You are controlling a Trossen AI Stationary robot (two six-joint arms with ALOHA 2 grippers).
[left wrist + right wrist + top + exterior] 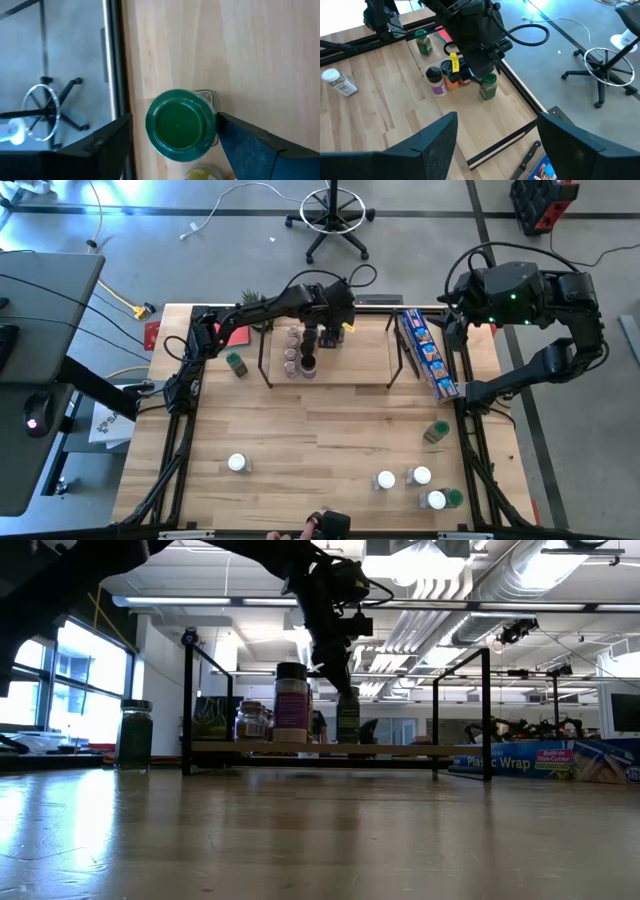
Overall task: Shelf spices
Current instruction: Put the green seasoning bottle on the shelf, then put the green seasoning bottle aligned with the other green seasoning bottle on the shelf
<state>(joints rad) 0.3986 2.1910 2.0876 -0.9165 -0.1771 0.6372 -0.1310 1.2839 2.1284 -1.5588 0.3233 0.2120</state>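
My left gripper point(328, 338) hangs over the light-wood shelf point(360, 360), open, slanting down. Its fingers stand on either side of a green-lidded spice jar point(180, 125), which stands upright on the shelf board point(240, 50) near its far edge. In the low view the same jar point(348, 718) sits below the gripper point(335, 655). Beside it on the shelf stand a purple jar with a black lid point(291, 700) and other small jars point(292, 345). My right gripper point(495, 130) is raised over the table's far right, open and holding nothing. My left gripper has one finger point(240, 140) right against the side of the green-lidded jar, just under the lid's rim point(212, 122); whether it touches, I cannot tell. The other finger point(105, 140) stands clear of the jar, with a gap between them.
Loose jars stand on the table: a green-lidded one point(236, 363) left of the shelf, a white-lidded one point(238, 464) near the left front, several point(420, 476) at the right front. A long blue packet point(425, 350) lies right of the shelf. A red square point(235, 335) lies at the far left.
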